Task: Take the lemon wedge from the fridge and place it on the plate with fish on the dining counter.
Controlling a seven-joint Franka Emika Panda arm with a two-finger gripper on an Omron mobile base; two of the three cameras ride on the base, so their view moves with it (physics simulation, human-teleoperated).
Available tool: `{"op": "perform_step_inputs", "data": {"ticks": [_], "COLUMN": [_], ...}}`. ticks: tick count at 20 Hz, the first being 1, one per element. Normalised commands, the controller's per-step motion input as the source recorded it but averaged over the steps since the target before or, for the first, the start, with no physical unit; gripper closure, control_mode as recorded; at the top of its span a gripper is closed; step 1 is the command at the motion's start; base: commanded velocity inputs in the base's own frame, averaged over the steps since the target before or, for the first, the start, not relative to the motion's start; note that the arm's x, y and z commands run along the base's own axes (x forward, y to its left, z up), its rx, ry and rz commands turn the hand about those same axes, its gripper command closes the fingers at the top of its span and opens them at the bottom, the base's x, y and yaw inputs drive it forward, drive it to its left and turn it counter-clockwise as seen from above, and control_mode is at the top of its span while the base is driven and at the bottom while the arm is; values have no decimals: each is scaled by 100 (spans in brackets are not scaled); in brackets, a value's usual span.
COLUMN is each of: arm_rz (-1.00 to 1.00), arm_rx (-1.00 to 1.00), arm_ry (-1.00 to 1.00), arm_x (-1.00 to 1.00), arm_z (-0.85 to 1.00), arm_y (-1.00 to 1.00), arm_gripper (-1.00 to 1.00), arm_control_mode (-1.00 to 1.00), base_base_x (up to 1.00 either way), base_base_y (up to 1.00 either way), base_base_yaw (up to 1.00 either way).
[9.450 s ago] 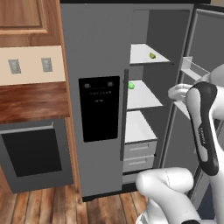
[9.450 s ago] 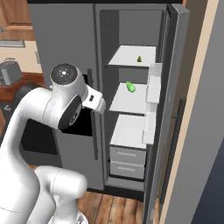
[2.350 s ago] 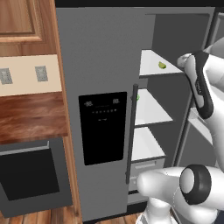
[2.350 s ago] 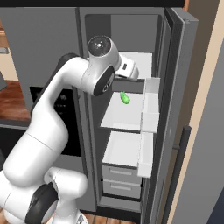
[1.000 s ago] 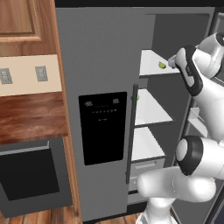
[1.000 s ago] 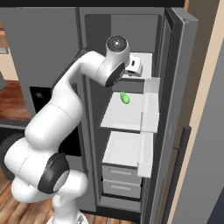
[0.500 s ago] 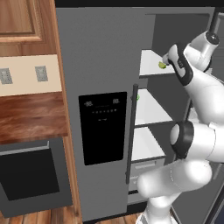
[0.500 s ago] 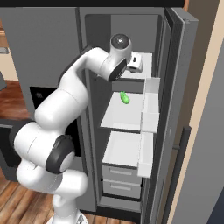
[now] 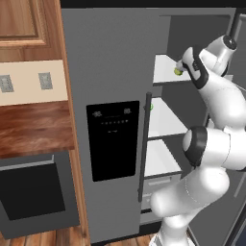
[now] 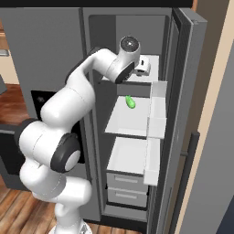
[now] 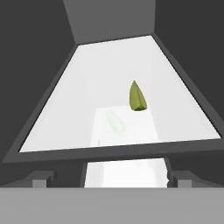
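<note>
Reaching into the open fridge [image 9: 110, 120] for the lemon wedge [image 11: 138, 97]

The wedge lies on the fridge's top shelf [image 11: 87, 109], just ahead of the end effector [image 11: 127, 177], which is spread fully wide and empty. Advance level, centre the wedge between the fingers, then close. No readable writing on the dispenser panel [image 9: 113, 139].

The lemon wedge [image 11: 138, 97] is yellow-green. The shelf [image 11: 87, 100] is white. The fridge [image 9: 110, 62] is grey, with a black panel [image 9: 113, 139].
</note>
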Motion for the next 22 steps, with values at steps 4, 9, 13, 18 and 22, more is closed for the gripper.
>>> {"op": "perform_step_inputs", "data": {"ticks": [4, 9, 13, 18, 22], "arm_rz": [5, 2, -11, -11, 0], "arm_rx": [0, 0, -4, -1, 0], "arm_ry": [0, 5, 3, 0, 0], "arm_x": [1, 20, 14, 5, 11], "arm_z": [-12, -8, -6, 0, 0], "arm_y": [0, 0, -10, -3, 0], "arm_gripper": [-100, -100, -100, -100, -100], "arm_control_mode": [-100, -100, -100, -100, -100], "base_base_x": [0, 0, 0, 0, 0], "base_base_y": [0, 0, 0, 0, 0], "base_base_yaw": [0, 0, 0, 0, 0]}}
